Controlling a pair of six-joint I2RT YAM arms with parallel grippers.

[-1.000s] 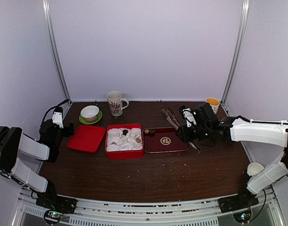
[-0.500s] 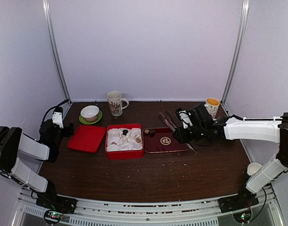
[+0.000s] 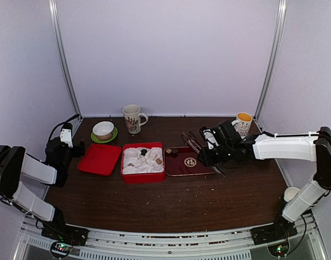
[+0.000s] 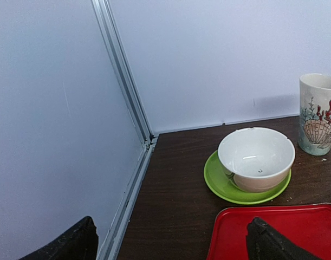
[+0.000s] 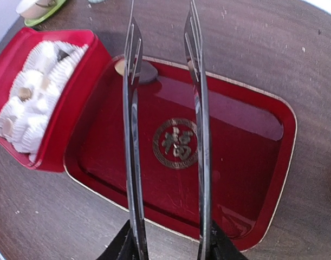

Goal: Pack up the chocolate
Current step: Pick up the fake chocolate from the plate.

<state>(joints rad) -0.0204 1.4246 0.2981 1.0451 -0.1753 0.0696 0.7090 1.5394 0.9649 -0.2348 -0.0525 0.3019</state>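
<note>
Glossy dark-red tray (image 5: 235, 124), shiny metal tongs (image 5: 202, 162), matt wood table (image 5: 295, 49)

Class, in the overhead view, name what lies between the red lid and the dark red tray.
The red box, its white insert holding chocolate pieces, sits between them, seen in the top view.

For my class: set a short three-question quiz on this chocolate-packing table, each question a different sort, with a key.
1. True or false: the right gripper holds tongs above the dark red tray.
2. Multiple choice: where do the chocolates not yet in the red box lie? A in the mug; B in the tray's corner beside the box; C on the red lid.
3. Fill in: the white bowl sits on a ____ saucer.
Key: 1 true; 2 B; 3 green.
</note>
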